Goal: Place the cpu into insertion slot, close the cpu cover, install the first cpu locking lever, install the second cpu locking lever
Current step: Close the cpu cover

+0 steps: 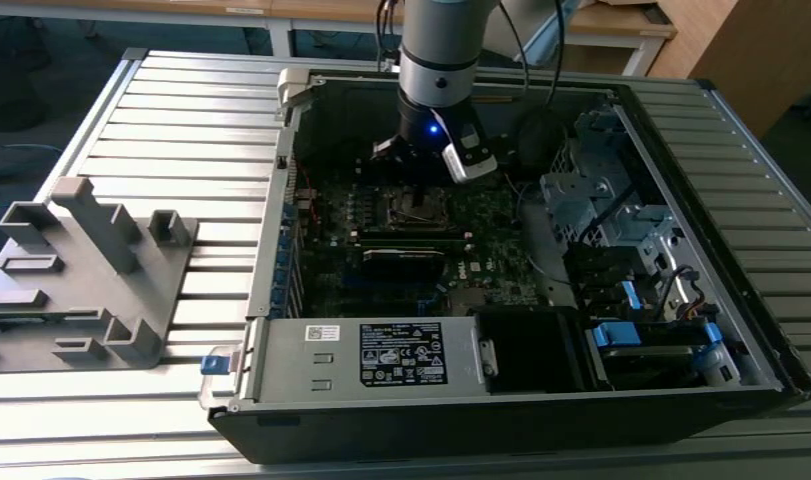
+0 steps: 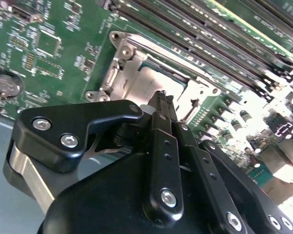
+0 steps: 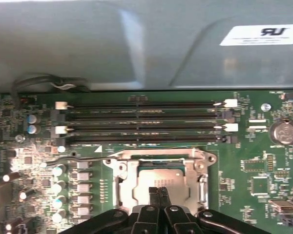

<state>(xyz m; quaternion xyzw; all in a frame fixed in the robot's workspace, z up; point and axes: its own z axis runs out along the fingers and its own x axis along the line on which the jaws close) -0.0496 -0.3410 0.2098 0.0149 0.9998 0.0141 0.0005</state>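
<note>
Hand [image 3: 158,190], fingers pinched together, at the cpu [image 3: 161,173].

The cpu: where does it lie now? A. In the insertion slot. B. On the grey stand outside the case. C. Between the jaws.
A: in the first wrist view the cpu sits in the insertion slot, framed by the cpu cover; the jaws are shut on nothing.

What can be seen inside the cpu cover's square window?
The cpu shows through the cpu cover, dull metal top up. The insertion slot beneath is hidden, and the fingers cover part of the window.
</note>
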